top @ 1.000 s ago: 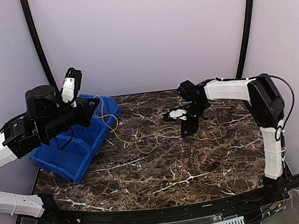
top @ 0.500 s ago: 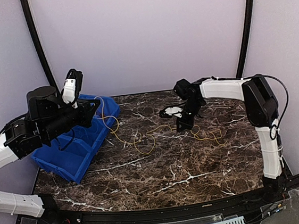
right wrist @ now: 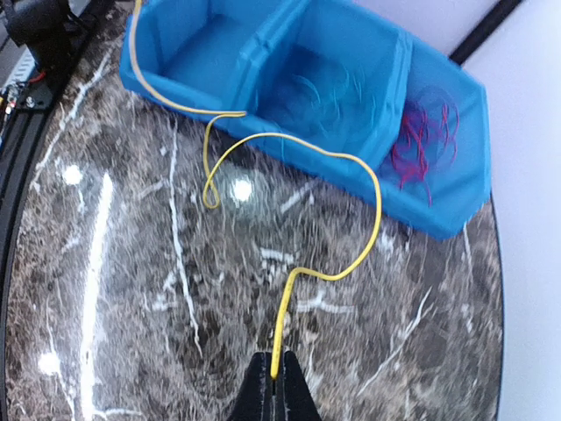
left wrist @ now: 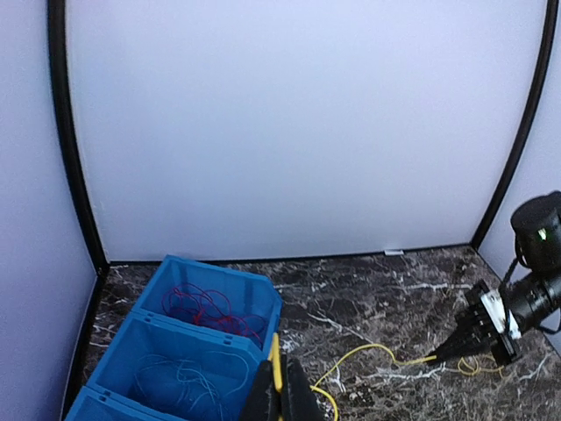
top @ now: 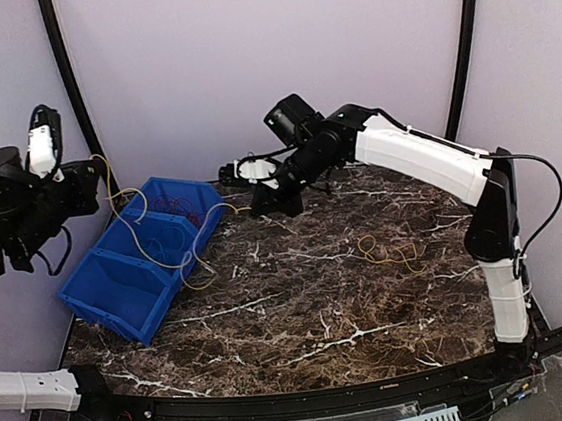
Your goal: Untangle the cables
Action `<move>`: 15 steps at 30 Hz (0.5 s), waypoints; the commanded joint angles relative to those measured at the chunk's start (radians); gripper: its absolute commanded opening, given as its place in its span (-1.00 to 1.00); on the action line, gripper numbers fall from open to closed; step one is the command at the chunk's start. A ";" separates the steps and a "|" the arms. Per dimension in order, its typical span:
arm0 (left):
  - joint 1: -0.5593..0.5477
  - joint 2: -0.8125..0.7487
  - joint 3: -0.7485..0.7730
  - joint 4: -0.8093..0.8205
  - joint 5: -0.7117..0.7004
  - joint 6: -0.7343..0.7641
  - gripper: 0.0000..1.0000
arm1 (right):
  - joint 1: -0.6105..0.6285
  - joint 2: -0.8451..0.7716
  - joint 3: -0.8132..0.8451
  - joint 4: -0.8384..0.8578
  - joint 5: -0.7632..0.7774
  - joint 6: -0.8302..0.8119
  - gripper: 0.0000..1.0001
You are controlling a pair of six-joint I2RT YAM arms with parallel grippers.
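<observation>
A yellow cable [top: 171, 262] runs from my left gripper [top: 89, 175], raised at the far left, down over the blue bin [top: 109, 299]. From there it crosses to my right gripper [top: 261, 208] near the table's back. The left gripper [left wrist: 279, 390] is shut on the yellow cable [left wrist: 368, 351]. My right gripper [right wrist: 274, 381] is shut on the other stretch of the yellow cable [right wrist: 379, 219]. The red cable [left wrist: 206, 307] lies in the bin's far compartment. A blue cable [left wrist: 175, 377] lies in the middle one.
A loose yellow loop [top: 386, 252] lies on the marble table at the right; I cannot tell whether it joins the held cable. The bin's near compartment [right wrist: 202, 53] holds nothing but the crossing yellow cable. Black frame posts [top: 66, 82] stand at the back corners.
My right gripper has shut on the yellow cable and carried it left toward the bin. My left arm has lifted up and to the left, drawing the cable over the bin.
</observation>
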 commanded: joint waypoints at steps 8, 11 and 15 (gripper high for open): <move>-0.001 -0.156 0.187 -0.047 -0.341 0.147 -1.00 | 0.275 0.138 0.153 0.318 0.170 -0.111 -1.00; -0.001 -0.168 0.145 0.068 -0.432 0.273 -1.00 | 0.313 0.210 0.213 0.442 0.232 -0.097 -1.00; -0.001 -0.183 0.046 0.203 -0.507 0.405 -1.00 | 0.340 0.331 0.314 0.540 0.243 -0.042 -1.00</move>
